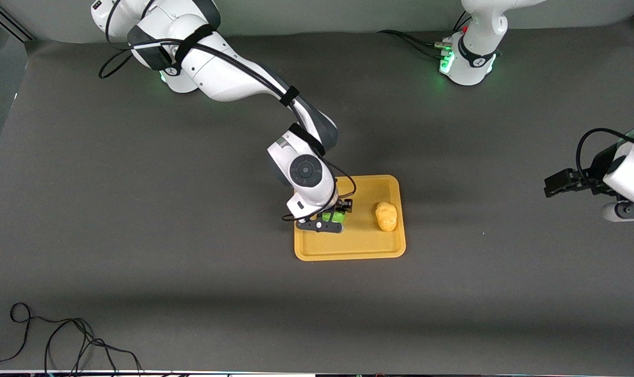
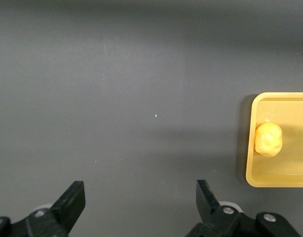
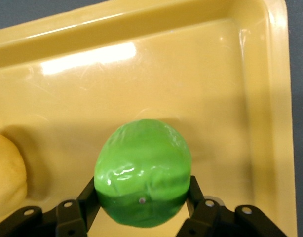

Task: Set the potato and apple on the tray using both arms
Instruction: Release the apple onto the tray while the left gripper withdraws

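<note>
The right arm reaches from its base out over the counter (image 1: 139, 220) to the tray (image 1: 348, 250), and the right tool (image 1: 334, 214) sits low over the part of the tray toward the right arm's end of the counter. Its fingers are closed on the apple (image 1: 331, 215); the right wrist view shows the green fruit (image 3: 142, 173) pinched on both flanks, with the tray's floor (image 3: 156, 89) directly under it. Whether the apple already rests on that floor or hangs just above it, I cannot tell.

Next along, the potato (image 1: 386, 216) lies on the tray, toward the left arm's end, with nothing gripping it. It is apart from the apple, with bare tray between them. In the left wrist view the potato (image 2: 268, 139) sits just inside the rim of the tray (image 2: 251, 148).

The left arm is still moving at its own end of the counter, well away from the tray. The left tool (image 1: 558, 184) is over bare counter, and its fingers (image 2: 72, 200) stand wide apart with nothing between them.

By my reading the potato's half is done and the apple's half is almost done. What seems left is for the right tool to release the apple and lift clear of the tray
</note>
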Motion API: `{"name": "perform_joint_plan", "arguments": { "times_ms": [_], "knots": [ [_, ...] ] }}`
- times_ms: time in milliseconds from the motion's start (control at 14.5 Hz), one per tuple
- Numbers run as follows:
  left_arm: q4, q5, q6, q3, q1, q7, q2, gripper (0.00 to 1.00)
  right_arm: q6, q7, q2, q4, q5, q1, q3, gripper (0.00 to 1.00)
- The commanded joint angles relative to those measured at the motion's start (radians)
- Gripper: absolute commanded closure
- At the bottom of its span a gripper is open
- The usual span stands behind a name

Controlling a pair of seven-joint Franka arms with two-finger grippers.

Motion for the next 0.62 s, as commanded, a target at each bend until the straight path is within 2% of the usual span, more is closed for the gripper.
{"name": "perform_joint_plan", "arguments": {
  "times_ms": [0,550],
  "knots": [
    [-0.191,-0.021,0.074,0.002,0.011,0.022,-0.154,0.00,-0.004,0.018,0.025,0.039,-0.022,0.023,-0.005,0.66],
    [-0.182,0.005,0.052,0.008,0.031,0.049,-0.213,0.00,0.022,0.017,0.028,0.038,-0.025,0.025,-0.006,0.65]
  ]
}}
